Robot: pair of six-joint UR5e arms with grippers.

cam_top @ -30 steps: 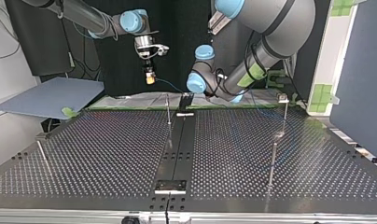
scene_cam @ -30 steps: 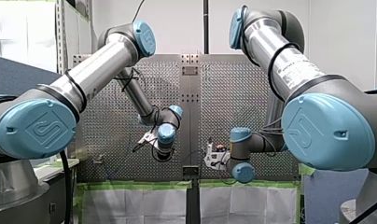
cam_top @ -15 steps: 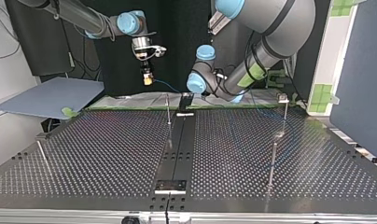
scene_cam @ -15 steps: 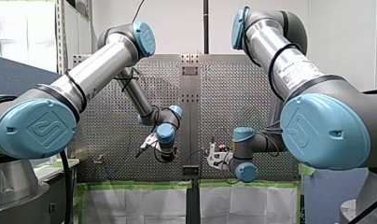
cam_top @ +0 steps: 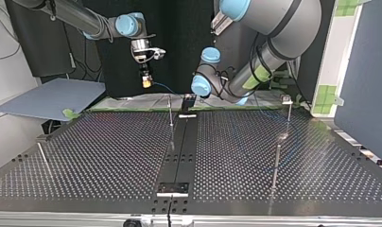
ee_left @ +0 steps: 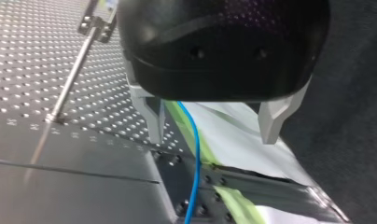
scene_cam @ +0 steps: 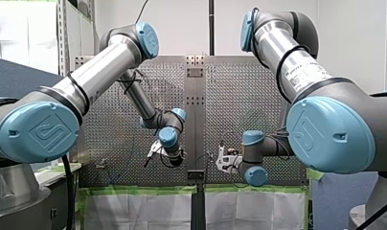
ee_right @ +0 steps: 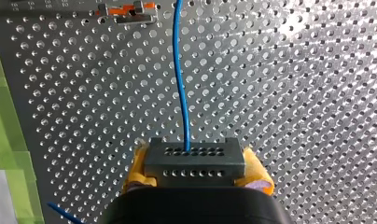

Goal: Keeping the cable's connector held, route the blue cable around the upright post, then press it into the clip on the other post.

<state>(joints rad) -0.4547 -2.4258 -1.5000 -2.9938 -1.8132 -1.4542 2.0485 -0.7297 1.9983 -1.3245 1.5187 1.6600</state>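
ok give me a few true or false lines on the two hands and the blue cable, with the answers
1. My right hand grips the grey connector between yellow pads. True.
2. My left hand is shut on the blue cable. False: its fingers stand open and the cable runs between them.
3. The cable comes out of the connector's holed face. True.
4. My right hand rests on the table. False: it hangs in the air above it.
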